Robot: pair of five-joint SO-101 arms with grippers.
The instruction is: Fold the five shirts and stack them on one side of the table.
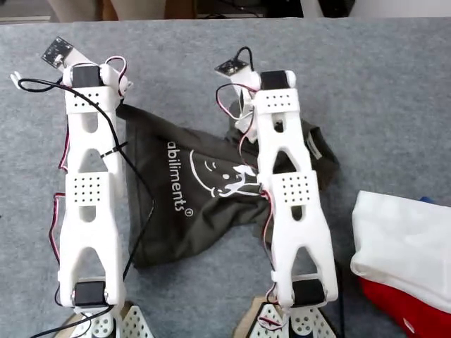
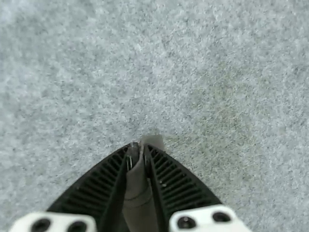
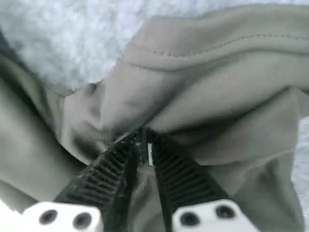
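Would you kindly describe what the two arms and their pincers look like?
The left arm and right arm are white plastic with oval cut-outs and dotted hole panels, black motors at the joints. Thin red, white and black wires run along them; a thicker black cable crosses the left one. The left pincer and right pincer have black ribbed fingers on white mounts.

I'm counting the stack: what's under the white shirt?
A red shirt shows beneath the white shirt, with a blue sliver at its far edge; anything else below is covered.
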